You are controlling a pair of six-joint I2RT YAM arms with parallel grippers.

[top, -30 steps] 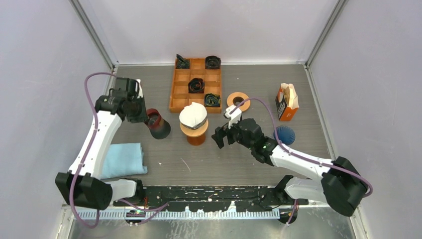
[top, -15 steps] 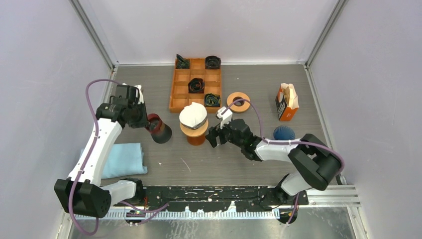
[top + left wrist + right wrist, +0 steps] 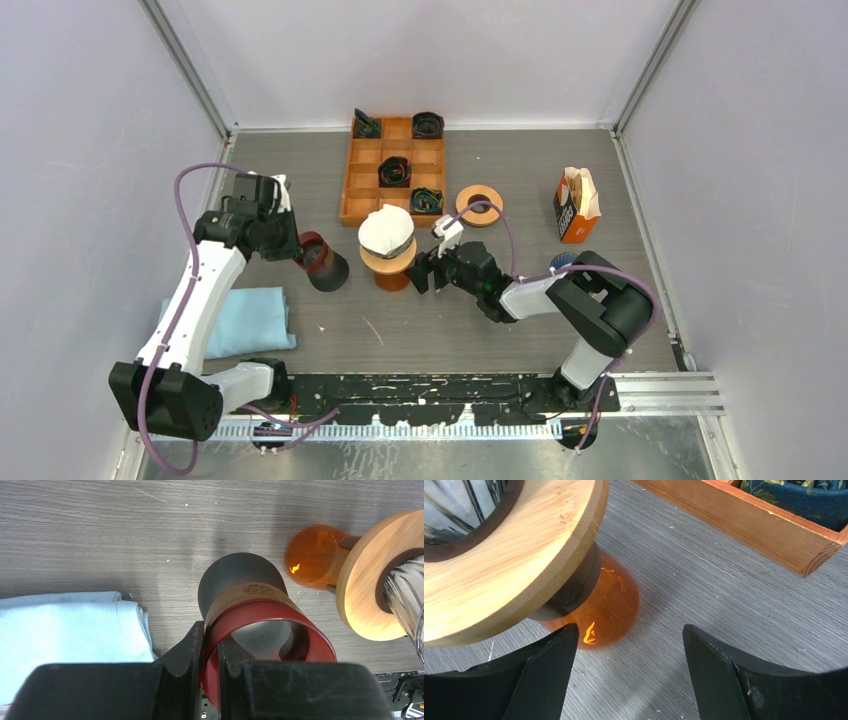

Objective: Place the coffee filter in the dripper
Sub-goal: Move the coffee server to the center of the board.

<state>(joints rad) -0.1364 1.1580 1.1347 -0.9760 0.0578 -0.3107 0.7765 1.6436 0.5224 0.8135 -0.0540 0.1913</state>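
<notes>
The white coffee filter [image 3: 387, 229] sits bunched in the top of the dripper [image 3: 390, 262], a metal wire cone in a wooden collar [image 3: 524, 555] on an orange carafe [image 3: 611, 605]. My right gripper [image 3: 420, 272] is low at the carafe's right side, open, its fingers [image 3: 549, 670] spread with only table between them [image 3: 628, 630]. My left gripper [image 3: 211, 630] is shut on the rim of a red and black cup [image 3: 250, 600], left of the dripper [image 3: 362, 585]. From above, the cup [image 3: 322, 262] hangs tilted at the left gripper [image 3: 300, 248].
A wooden compartment tray [image 3: 360, 190] with dark rolled items stands behind the dripper. An orange ring [image 3: 479, 204], an orange paper box [image 3: 576, 206] and a blue ribbed object [image 3: 565, 262] lie right. A light blue cloth [image 3: 250, 318] lies front left.
My right gripper has slid left, up to the carafe under the dripper, its jaws narrowing a little. The left gripper has shifted slightly nearer with the cup.
</notes>
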